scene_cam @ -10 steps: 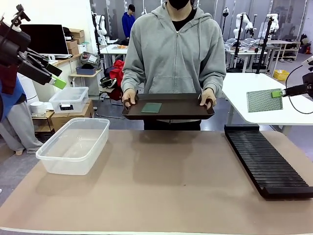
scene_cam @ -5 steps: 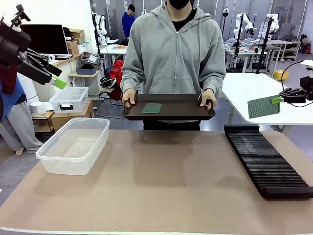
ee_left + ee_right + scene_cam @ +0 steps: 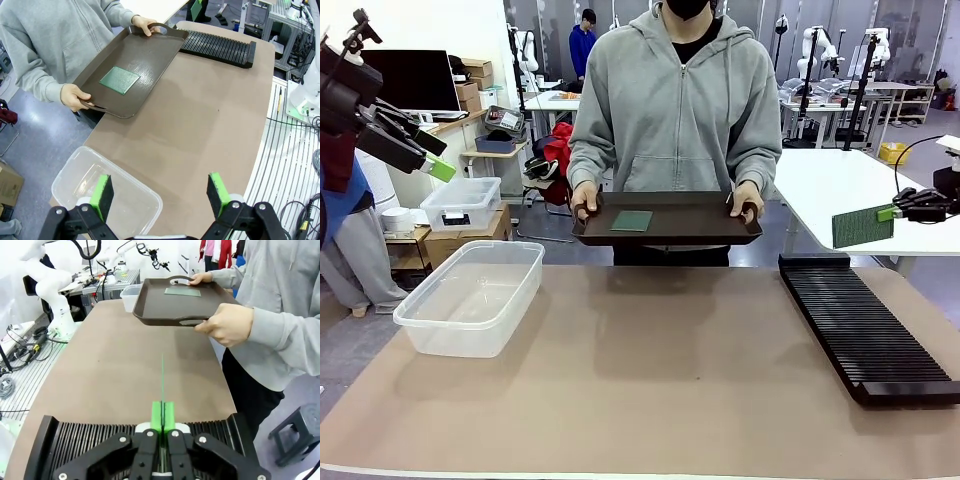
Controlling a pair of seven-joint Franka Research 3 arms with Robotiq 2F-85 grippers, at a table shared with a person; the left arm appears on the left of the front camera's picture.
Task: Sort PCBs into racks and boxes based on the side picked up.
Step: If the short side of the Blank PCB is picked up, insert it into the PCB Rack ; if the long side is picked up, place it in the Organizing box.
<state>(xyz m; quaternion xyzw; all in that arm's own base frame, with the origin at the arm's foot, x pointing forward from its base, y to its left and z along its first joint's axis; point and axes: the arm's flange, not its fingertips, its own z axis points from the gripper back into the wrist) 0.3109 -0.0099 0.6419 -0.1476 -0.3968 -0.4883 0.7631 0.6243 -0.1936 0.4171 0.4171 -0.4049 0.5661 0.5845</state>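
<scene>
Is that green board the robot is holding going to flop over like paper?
Probably not: the PCB sticks out straight from the right gripper, pinched only at one edge, so it seems stiff. It looks very thin edge-on in the right wrist view, so likely light.

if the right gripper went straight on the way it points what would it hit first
Probably the bare table just past the rack, with the PCB it holds touching first; depth is unclear.

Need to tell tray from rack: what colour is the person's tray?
The tray is dark brown, clearest in the left wrist view.
</scene>
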